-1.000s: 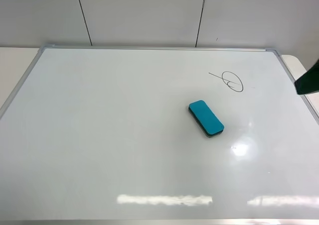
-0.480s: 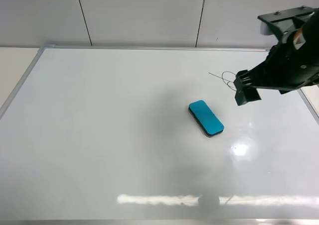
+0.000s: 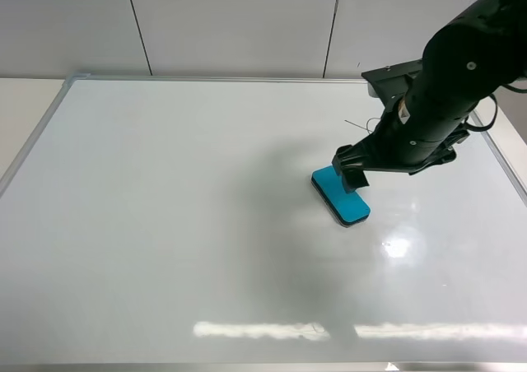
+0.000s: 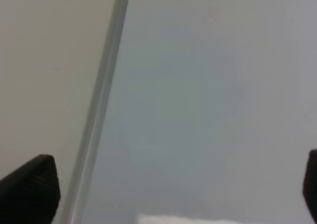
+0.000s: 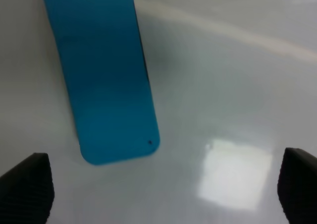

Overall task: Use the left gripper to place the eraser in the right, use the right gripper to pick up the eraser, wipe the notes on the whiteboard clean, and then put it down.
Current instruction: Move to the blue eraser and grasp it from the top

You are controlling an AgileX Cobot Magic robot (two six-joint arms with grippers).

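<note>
Right jaws now over eraser [image 3: 351, 204]

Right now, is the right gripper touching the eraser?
Apart. The right wrist view shows bare whiteboard between the eraser and both open fingers of the right gripper.

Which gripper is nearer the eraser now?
Right. The right gripper sits open just beside the eraser, not yet around it; the left gripper is open by the whiteboard frame, with no eraser in its view.
</note>
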